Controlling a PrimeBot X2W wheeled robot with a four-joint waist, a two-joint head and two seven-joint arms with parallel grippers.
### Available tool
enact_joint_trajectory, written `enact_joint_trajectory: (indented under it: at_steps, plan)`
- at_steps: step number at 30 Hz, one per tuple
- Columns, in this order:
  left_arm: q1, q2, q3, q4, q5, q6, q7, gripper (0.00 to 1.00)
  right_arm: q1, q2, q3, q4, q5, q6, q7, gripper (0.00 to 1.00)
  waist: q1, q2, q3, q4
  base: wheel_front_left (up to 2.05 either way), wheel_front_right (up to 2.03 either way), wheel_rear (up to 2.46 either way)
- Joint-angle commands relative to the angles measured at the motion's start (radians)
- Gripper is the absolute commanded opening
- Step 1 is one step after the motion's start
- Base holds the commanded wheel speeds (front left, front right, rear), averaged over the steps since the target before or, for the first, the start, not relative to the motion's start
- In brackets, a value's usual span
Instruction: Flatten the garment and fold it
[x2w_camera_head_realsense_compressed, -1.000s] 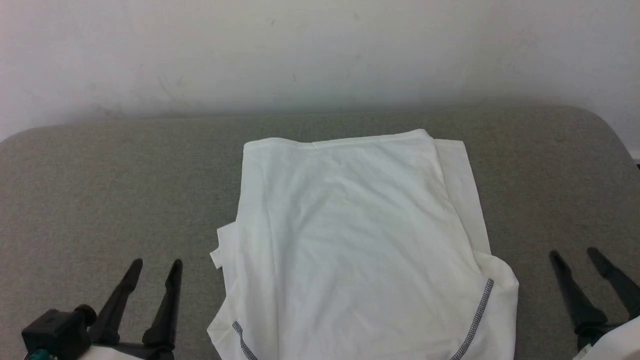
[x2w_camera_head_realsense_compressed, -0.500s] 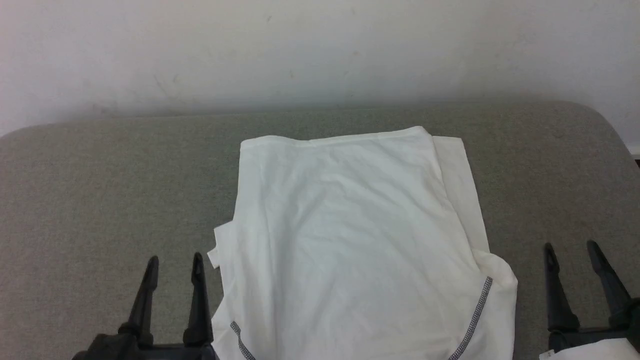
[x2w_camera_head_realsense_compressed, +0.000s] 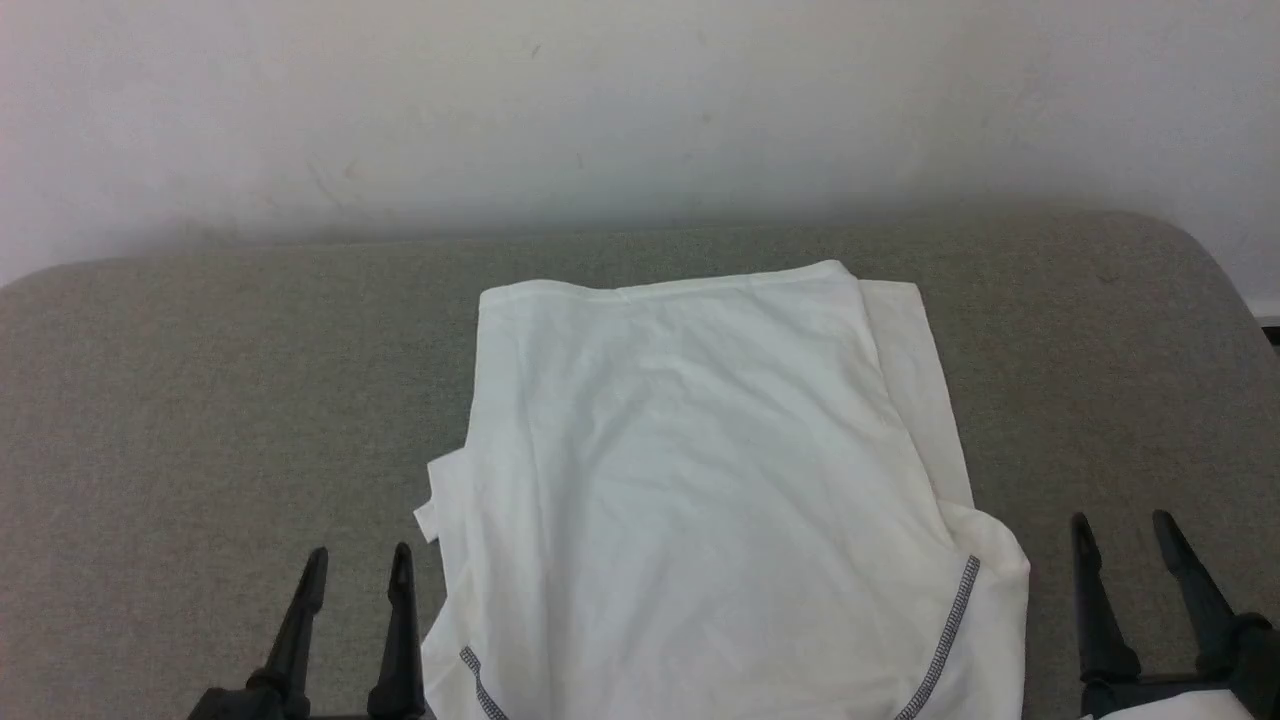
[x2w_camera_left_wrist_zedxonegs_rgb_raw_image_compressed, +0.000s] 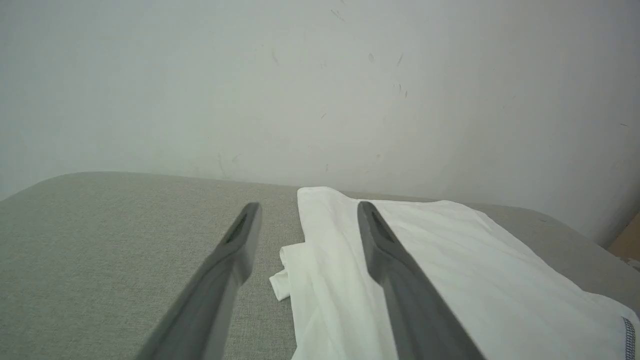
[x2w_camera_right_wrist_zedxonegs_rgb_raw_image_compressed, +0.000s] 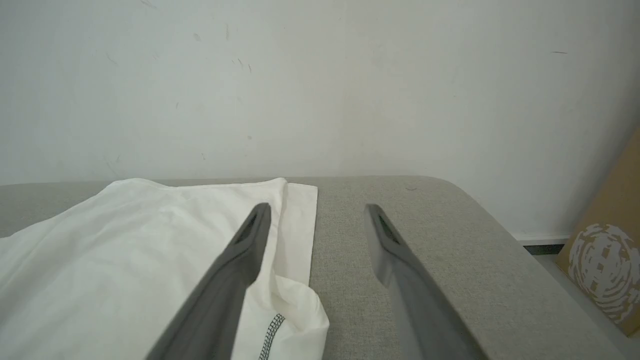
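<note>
The white garment (x2w_camera_head_realsense_compressed: 700, 480) lies flat on the grey padded table (x2w_camera_head_realsense_compressed: 200, 400), its sides folded inward into a long panel that runs off the near edge of the head view. Dark zigzag stitching (x2w_camera_head_realsense_compressed: 950, 625) shows near its lower corners. My left gripper (x2w_camera_head_realsense_compressed: 360, 565) stands open just left of the garment's lower left edge, holding nothing. My right gripper (x2w_camera_head_realsense_compressed: 1120, 530) stands open a little right of the garment's lower right corner. In the left wrist view the garment (x2w_camera_left_wrist_zedxonegs_rgb_raw_image_compressed: 450, 270) lies behind the right finger (x2w_camera_left_wrist_zedxonegs_rgb_raw_image_compressed: 395, 260). The right wrist view shows the garment (x2w_camera_right_wrist_zedxonegs_rgb_raw_image_compressed: 125, 250) to the left.
A pale wall (x2w_camera_head_realsense_compressed: 640, 100) rises right behind the table's far edge. The table's rounded right corner (x2w_camera_right_wrist_zedxonegs_rgb_raw_image_compressed: 450, 190) drops off to the floor, where a brown cardboard box (x2w_camera_right_wrist_zedxonegs_rgb_raw_image_compressed: 605, 260) leans. Bare grey surface lies on both sides of the garment.
My left gripper has swung right, toward the garment's left edge, and lower in view. My right gripper has shifted slightly left. The head view has shifted a little. The garment has not moved.
</note>
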Motion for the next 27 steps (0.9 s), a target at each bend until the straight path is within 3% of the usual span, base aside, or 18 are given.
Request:
enact_joint_trajectory:
  at_steps: [1,4,8,17,27]
  plan:
    - [0.007,-0.005,0.010,0.007,0.012,-0.010,-0.005,1.00,-0.005,0.003,0.000,0.001,0.003,-0.001,-0.002,1.00,0.0000,0.0000,0.002,0.001,0.00,0.00,0.00]
    - [-0.005,0.007,0.023,0.033,0.018,-0.034,-0.005,1.00,-0.005,0.003,-0.001,0.000,0.009,-0.001,-0.001,1.00,0.0000,0.0000,0.011,0.003,0.00,0.00,0.00]
    - [-0.067,0.078,0.025,0.089,0.027,-0.076,0.058,1.00,-0.015,0.003,0.003,-0.006,0.012,-0.001,0.004,1.00,0.0000,0.0000,0.034,0.007,0.00,0.00,0.00]
    - [-0.334,0.255,0.000,0.155,-0.071,-0.190,0.383,1.00,-0.056,0.003,0.022,-0.018,0.020,-0.001,0.018,1.00,0.0000,0.0000,0.143,0.002,0.00,0.00,0.00]
    - [-0.528,0.445,-0.111,0.201,-0.345,-0.209,0.764,1.00,-0.111,0.003,0.032,-0.007,0.031,-0.001,0.003,1.00,0.0000,0.0000,0.254,-0.032,0.00,0.00,0.00]
